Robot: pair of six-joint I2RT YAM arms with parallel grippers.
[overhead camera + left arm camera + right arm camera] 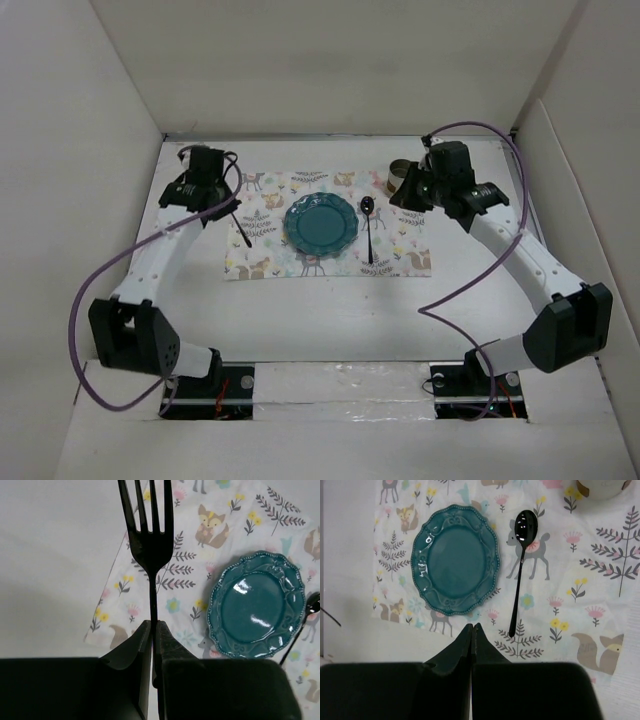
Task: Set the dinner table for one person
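The left end effector [152, 630] pinches the fork [150, 550], tines pointing away, over the left edge of the placemat [175, 605]; the plate [257, 605] lies rightward; the right end effector [471, 632] is closed, empty.

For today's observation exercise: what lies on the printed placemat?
A teal plate, a black spoon beside it and a cup at the far corner. The print around them is visible.

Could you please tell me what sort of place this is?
Most likely a robot test booth, not a home: plain white walls box in the dinner table, robot arms are bolted at its near edge, and a teal plate and black spoon lie on a deer-print placemat.
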